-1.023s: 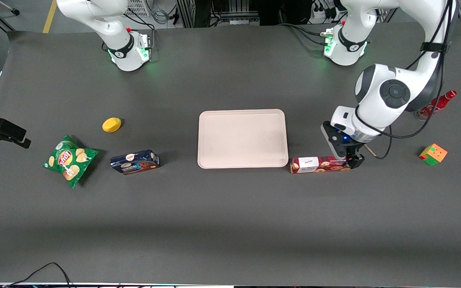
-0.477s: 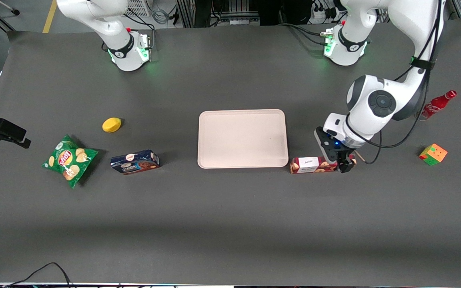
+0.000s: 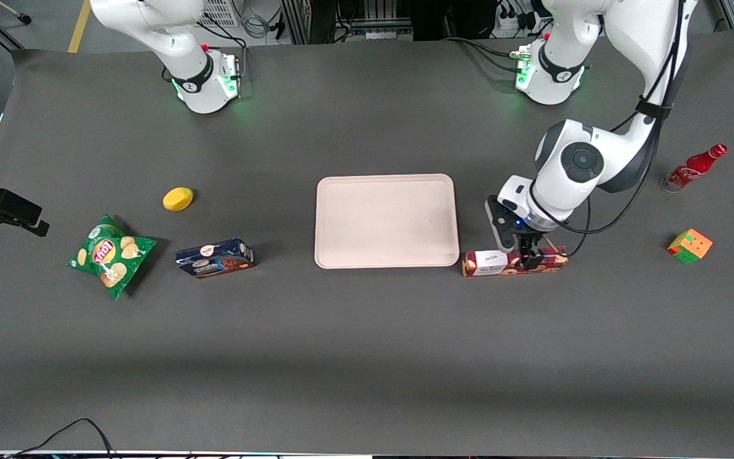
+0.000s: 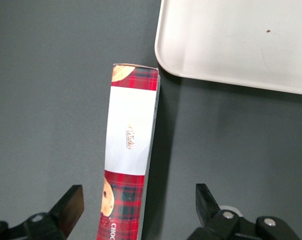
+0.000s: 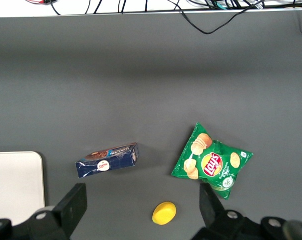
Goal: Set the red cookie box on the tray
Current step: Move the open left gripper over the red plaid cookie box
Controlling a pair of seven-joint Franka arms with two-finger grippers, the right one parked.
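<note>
The red cookie box (image 3: 512, 262) (image 4: 127, 160) lies flat on the dark table, a long plaid carton with a white label. It rests just off the tray's (image 3: 386, 220) (image 4: 230, 42) corner, on the side toward the working arm's end and nearer the front camera. My gripper (image 3: 531, 258) (image 4: 139, 210) hovers over the box's middle part, open. Its two fingertips (image 4: 71, 207) stand one on each side of the carton with clear gaps, touching nothing. The tray holds nothing.
A colour cube (image 3: 689, 245) and a red soda bottle (image 3: 692, 168) sit toward the working arm's end. Toward the parked arm's end lie a dark blue cookie box (image 3: 215, 257), a green chip bag (image 3: 109, 254) and a yellow lemon-like object (image 3: 178, 198).
My gripper has slid along the red cookie box from its end nearest the colour cube toward its middle, closer to the tray. The box itself has not moved.
</note>
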